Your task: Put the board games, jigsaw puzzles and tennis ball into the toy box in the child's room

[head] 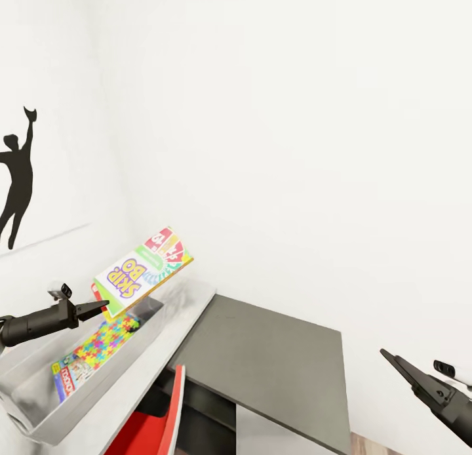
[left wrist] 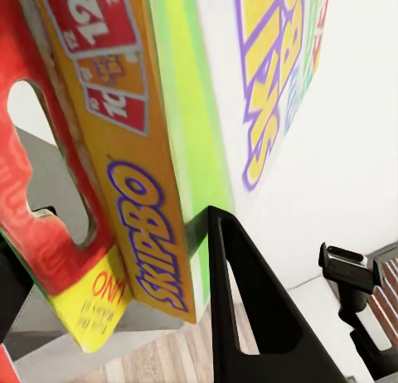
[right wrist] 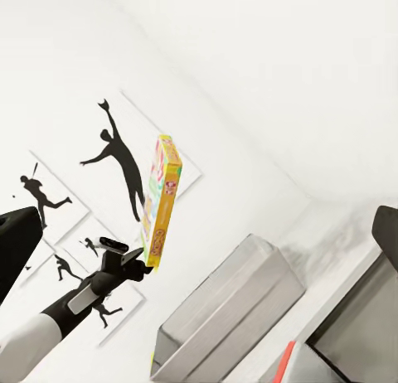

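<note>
Head view, left gripper (head: 98,305): fingers clamped on the Skip-Bo box (head: 144,269) edge.
Skip-Bo box: tilted above the toy box (head: 46,412), at the fingertips.
Right gripper (head: 393,363): fingers wide open.

Skip-Bo board game (head: 143,271) tilts above the grey toy box (head: 39,402), which holds a jigsaw puzzle (head: 108,340) and Monopoly box (head: 71,373).

Both arms are black: the left arm (head: 33,325) a smooth tube, each ending in pointed, triangular jaws.
</note>
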